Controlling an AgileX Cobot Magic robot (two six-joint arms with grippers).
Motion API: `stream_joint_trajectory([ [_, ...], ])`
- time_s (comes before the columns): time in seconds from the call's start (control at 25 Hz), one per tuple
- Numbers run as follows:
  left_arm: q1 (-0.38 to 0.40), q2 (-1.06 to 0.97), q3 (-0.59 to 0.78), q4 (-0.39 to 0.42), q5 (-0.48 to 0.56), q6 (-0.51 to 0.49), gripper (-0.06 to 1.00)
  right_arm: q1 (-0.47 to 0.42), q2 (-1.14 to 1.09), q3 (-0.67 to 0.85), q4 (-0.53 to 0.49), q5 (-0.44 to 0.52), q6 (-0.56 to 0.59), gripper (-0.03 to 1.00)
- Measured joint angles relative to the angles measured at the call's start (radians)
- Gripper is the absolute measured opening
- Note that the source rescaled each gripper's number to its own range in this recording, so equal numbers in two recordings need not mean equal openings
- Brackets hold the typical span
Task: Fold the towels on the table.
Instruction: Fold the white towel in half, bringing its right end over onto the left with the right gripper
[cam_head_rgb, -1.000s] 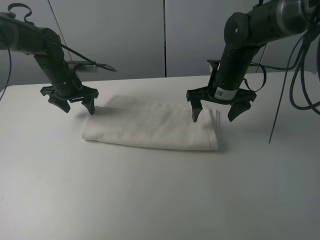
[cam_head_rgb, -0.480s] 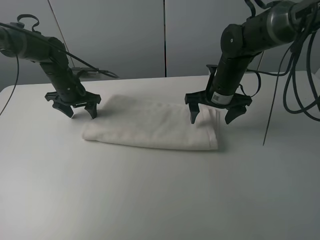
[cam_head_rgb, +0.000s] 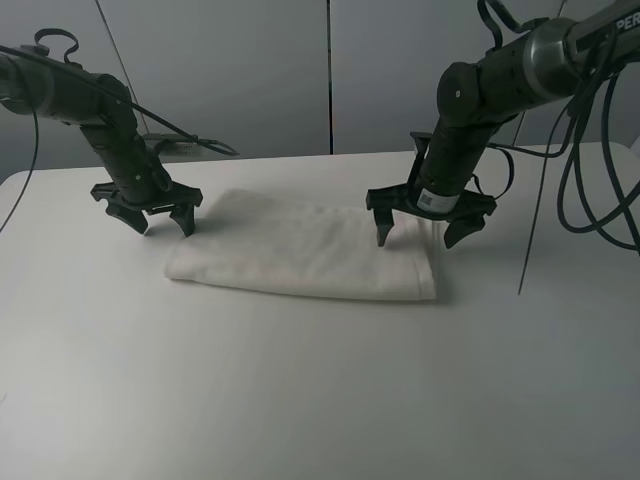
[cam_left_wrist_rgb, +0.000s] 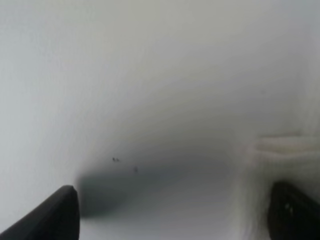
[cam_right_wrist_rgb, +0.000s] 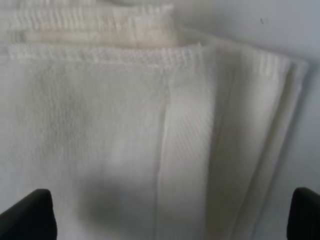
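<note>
The white towel (cam_head_rgb: 305, 252) lies folded into a long strip on the white table (cam_head_rgb: 320, 400). My left gripper (cam_head_rgb: 157, 221) is open and empty, low at the towel's far left corner. In the left wrist view that gripper (cam_left_wrist_rgb: 172, 212) hangs over bare table, with the towel's edge (cam_left_wrist_rgb: 280, 155) by one finger. My right gripper (cam_head_rgb: 414, 235) is open and empty, low over the towel's right end, one finger over the cloth and one past its edge. The right wrist view (cam_right_wrist_rgb: 167, 215) looks down on the towel's stacked layers and woven border band (cam_right_wrist_rgb: 100, 52). No label shows on the towel.
Dark cables (cam_head_rgb: 590, 150) hang off the right arm at the right edge. A thin cable (cam_head_rgb: 190, 135) runs behind the left arm. A grey wall stands behind the table's far edge.
Both grippers have moved down and inward, toward the towel's ends. The towel has not moved.
</note>
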Motion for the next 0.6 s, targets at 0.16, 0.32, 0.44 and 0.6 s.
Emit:
stream_joint_trajectory([
  [0.16, 0.000, 0.002, 0.000, 0.000, 0.000, 0.000, 0.98, 0.000, 0.012, -0.002, 0.000, -0.009, 0.000, 1.00],
  [0.32, 0.000, 0.002, 0.000, 0.000, 0.000, 0.000, 0.98, 0.000, 0.037, -0.004, 0.000, -0.009, 0.000, 1.00],
  [0.44, 0.000, 0.002, 0.000, 0.000, 0.000, 0.000, 0.98, 0.000, 0.041, -0.004, 0.000, -0.009, 0.000, 1.00],
  [0.6, 0.000, 0.002, 0.000, 0.000, 0.000, 0.000, 0.98, 0.000, 0.043, -0.008, 0.000, -0.009, 0.000, 1.00],
])
